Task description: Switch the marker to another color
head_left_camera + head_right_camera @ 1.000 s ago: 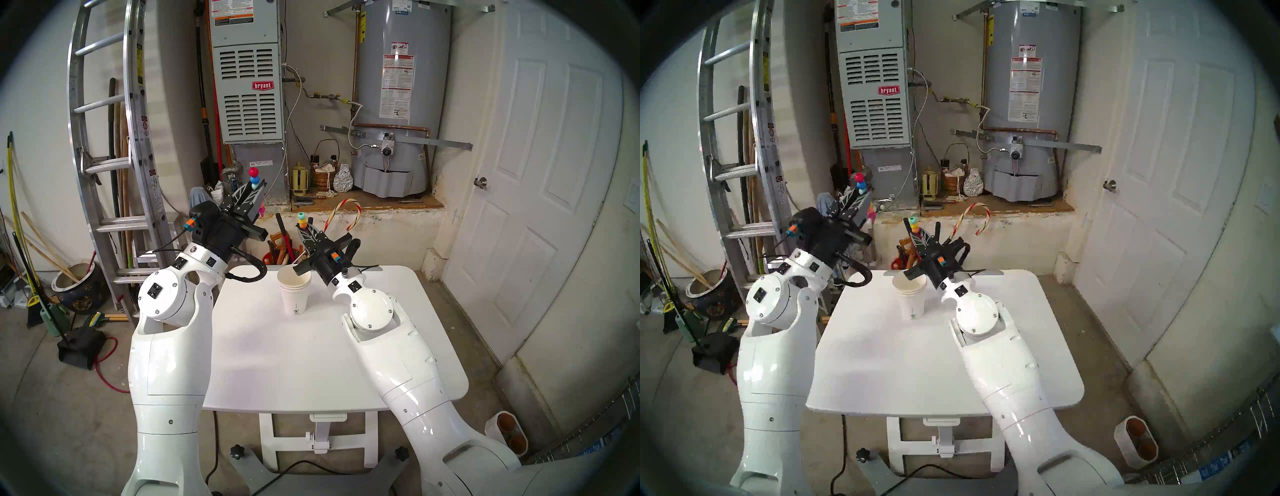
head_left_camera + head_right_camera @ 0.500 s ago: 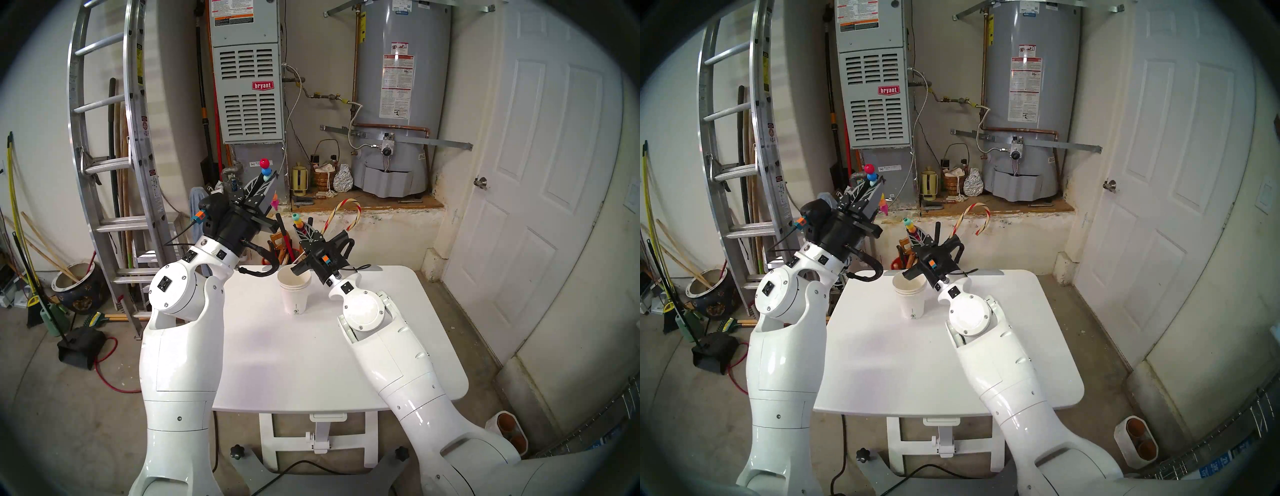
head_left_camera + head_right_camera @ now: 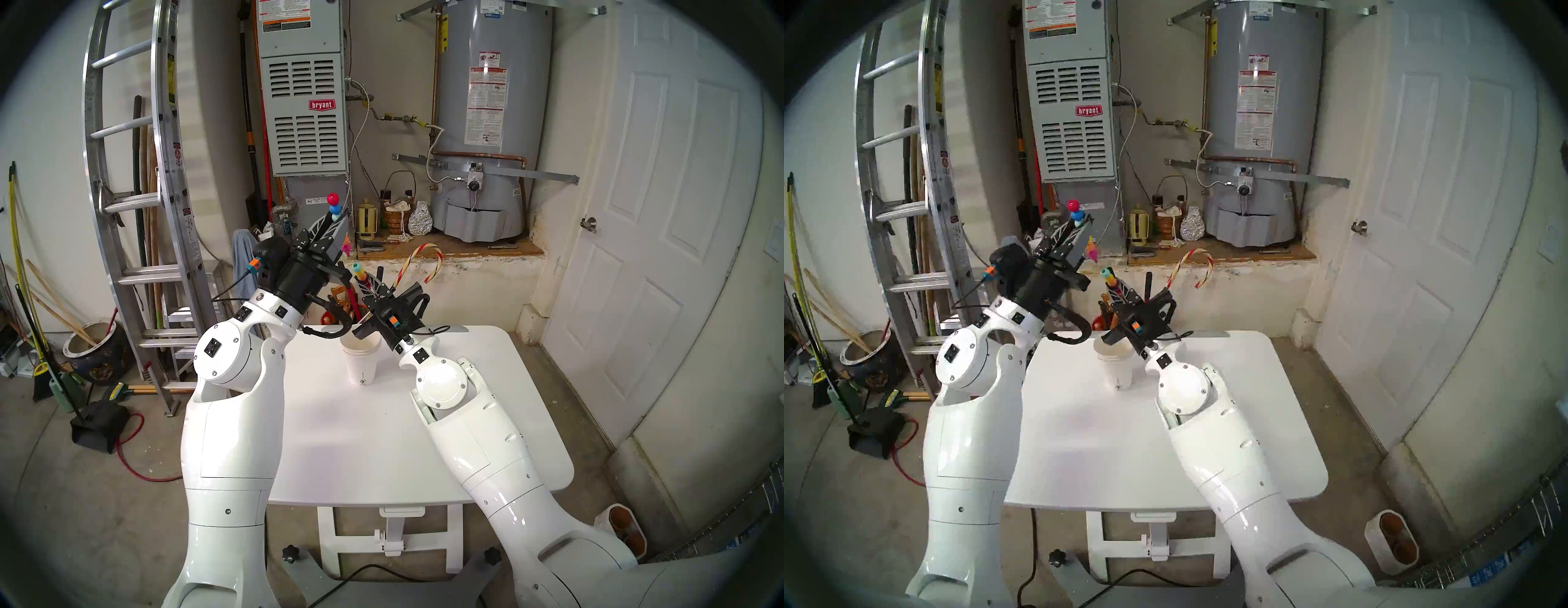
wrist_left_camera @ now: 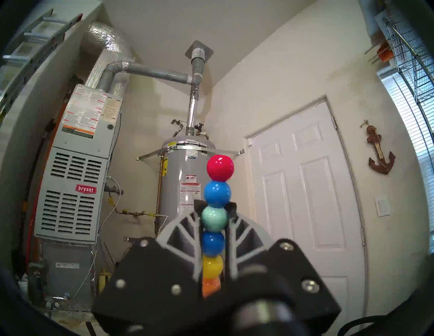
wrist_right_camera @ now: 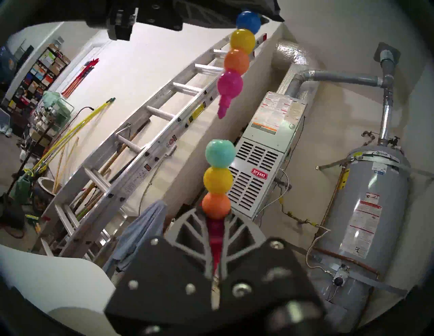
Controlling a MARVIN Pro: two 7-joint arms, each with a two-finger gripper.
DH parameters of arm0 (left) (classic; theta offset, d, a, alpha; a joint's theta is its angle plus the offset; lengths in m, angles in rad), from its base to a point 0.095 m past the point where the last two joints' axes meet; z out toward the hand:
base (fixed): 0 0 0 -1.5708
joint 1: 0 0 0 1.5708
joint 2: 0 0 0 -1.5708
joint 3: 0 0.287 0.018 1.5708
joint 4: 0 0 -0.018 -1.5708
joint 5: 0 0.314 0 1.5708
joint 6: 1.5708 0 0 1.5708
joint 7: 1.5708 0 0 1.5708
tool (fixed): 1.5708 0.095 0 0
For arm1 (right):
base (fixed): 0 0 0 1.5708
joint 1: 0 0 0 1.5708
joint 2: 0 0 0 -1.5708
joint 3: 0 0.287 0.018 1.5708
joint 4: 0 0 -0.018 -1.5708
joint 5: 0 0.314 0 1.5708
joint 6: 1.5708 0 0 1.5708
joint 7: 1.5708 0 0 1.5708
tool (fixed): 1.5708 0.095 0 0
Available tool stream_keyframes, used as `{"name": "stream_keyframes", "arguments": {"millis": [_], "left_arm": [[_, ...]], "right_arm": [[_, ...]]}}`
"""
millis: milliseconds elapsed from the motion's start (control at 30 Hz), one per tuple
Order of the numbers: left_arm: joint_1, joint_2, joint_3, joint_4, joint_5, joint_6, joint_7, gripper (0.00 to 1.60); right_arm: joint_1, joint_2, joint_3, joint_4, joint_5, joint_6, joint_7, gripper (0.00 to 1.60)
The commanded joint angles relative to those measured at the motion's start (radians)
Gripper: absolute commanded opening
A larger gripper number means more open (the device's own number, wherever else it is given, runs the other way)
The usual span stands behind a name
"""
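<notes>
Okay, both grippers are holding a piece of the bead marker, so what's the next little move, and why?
Probably bring the left gripper down so the pink tip of its marker piece seats in the teal bead topping the right gripper's piece. The right wrist view shows a gap between them, nearly in line.

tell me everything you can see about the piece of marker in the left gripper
The marker piece is a glossy plastic stack of round beads: red, blue, teal, blue, yellow, orange, then a pink bead with a stepped pointed tip hanging below. The left gripper is shut on its middle, holding it upright in the air, apart from the right gripper's piece.
</notes>
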Motion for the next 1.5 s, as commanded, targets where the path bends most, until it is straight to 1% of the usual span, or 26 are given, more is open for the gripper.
{"name": "stream_keyframes", "arguments": {"millis": [0,867,1467], "left_arm": [[-0.01,-0.003,0.0,-0.013,-0.007,-0.007,-0.004,0.0],[-0.017,-0.004,0.006,0.017,0.007,-0.024,-0.014,0.0],[-0.017,-0.002,-0.003,0.011,0.002,-0.025,-0.019,0.0]], "right_arm": [[0.016,-0.015,0.002,-0.025,0.018,-0.008,0.003,0.0],[0.022,-0.019,-0.006,-0.021,0.037,-0.001,0.013,0.0],[0.025,-0.018,-0.005,-0.014,0.039,-0.006,0.007,0.0]]}}
